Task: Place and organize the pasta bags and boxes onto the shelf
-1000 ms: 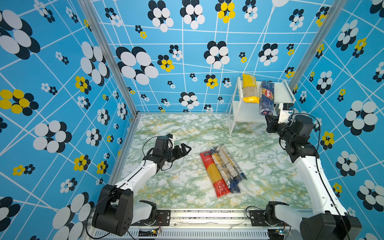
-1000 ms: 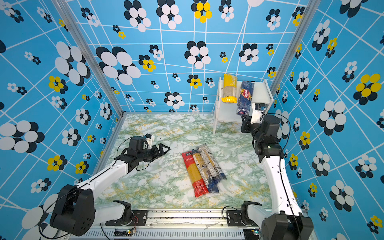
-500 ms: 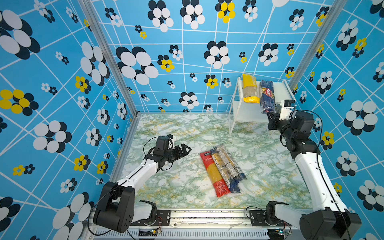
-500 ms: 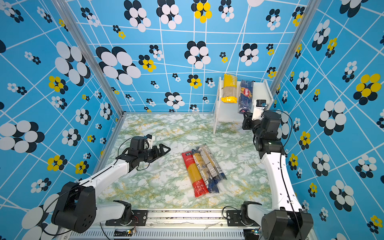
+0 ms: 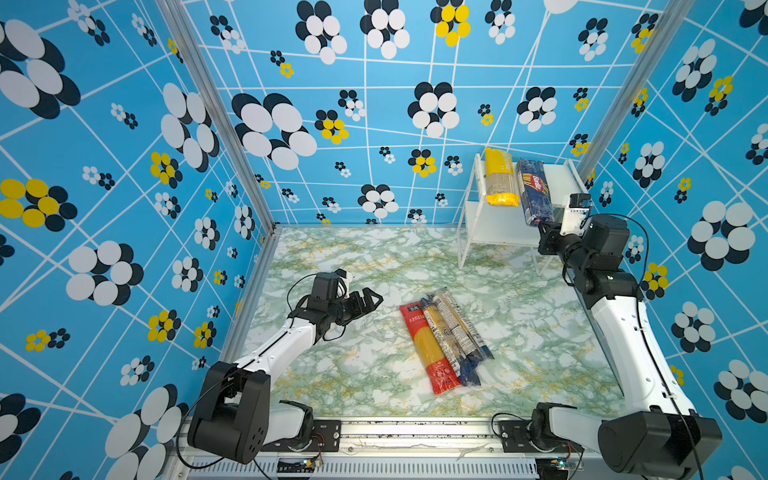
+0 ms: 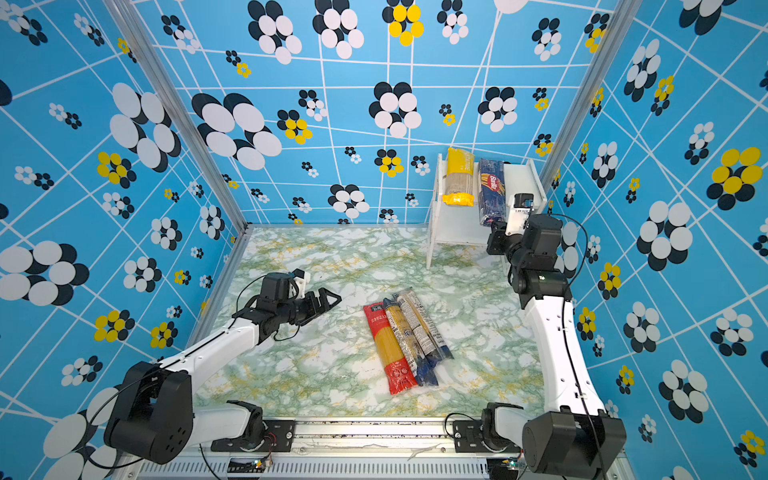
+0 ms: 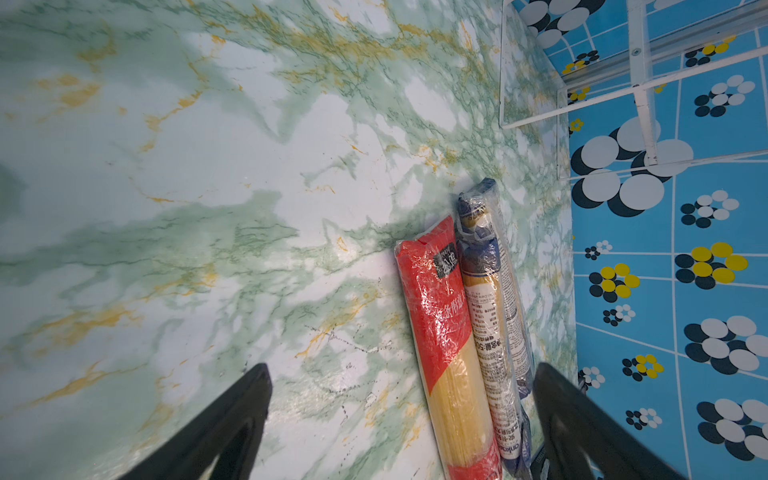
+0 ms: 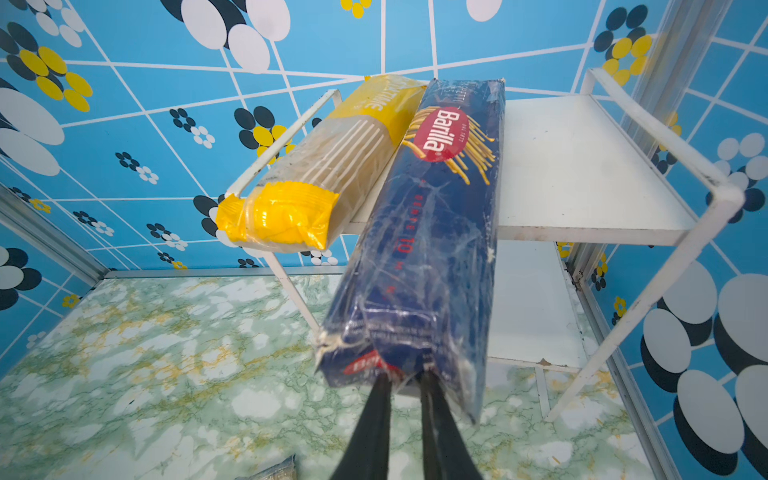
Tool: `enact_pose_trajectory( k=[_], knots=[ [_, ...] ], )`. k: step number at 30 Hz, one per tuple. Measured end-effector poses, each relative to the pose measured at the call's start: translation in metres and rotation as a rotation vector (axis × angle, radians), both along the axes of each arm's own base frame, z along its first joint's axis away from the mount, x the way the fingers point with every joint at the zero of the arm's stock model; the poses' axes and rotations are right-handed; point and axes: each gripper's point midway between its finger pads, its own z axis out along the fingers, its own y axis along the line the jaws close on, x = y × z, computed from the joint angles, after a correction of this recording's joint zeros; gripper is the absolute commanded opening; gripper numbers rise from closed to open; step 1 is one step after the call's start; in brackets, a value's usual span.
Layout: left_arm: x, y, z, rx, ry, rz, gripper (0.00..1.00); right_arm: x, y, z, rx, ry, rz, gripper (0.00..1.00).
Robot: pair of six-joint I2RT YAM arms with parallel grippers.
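The white shelf [image 5: 562, 179] [image 6: 524, 178] [image 8: 573, 166] stands in the back right corner. On its top board lie a yellow pack [image 5: 500, 178] [image 8: 332, 166] and, beside it, a dark blue Barilla pack [image 5: 535, 192] [image 6: 492, 191] [image 8: 432, 232] whose near end overhangs the front edge. My right gripper [image 5: 542, 226] [image 8: 405, 376] is shut on that overhanging end. A red pack [image 5: 426, 347] [image 7: 440, 316] and two slimmer clear packs [image 5: 451, 332] [image 7: 494, 299] lie side by side on the table. My left gripper [image 5: 372, 297] [image 7: 400, 369] hovers open to their left, holding nothing.
The shelf's lower board [image 5: 494, 226] is bare. The marble-patterned table [image 5: 332, 257] is walled by blue flowered panels on three sides, and a metal rail [image 5: 415, 432] runs along the front. The right half of the top board is bare.
My right gripper moved back and up toward the shelf, sliding the Barilla pack further onto the top board beside the yellow pack. The left arm barely moved.
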Motion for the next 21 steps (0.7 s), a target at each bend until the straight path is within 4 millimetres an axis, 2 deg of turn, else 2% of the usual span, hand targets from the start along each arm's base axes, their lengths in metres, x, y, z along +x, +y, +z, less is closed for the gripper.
enact_pose_trajectory(
  k=[6,10,13,21],
  knots=[
    [0.001,0.000,0.000,-0.001,-0.004,0.000,0.99,0.002,-0.002,0.002,-0.004,0.011,-0.010,0.24],
    [0.001,0.000,-0.002,0.000,0.001,0.000,0.99,0.003,-0.004,0.004,-0.007,0.012,-0.022,0.40],
    [0.002,0.000,-0.003,0.001,0.004,0.000,0.99,0.004,-0.007,0.006,-0.012,0.015,-0.036,0.47],
    [0.005,-0.001,0.001,-0.001,-0.004,0.000,0.99,0.005,-0.012,0.008,-0.017,0.016,-0.065,0.52]
  ],
)
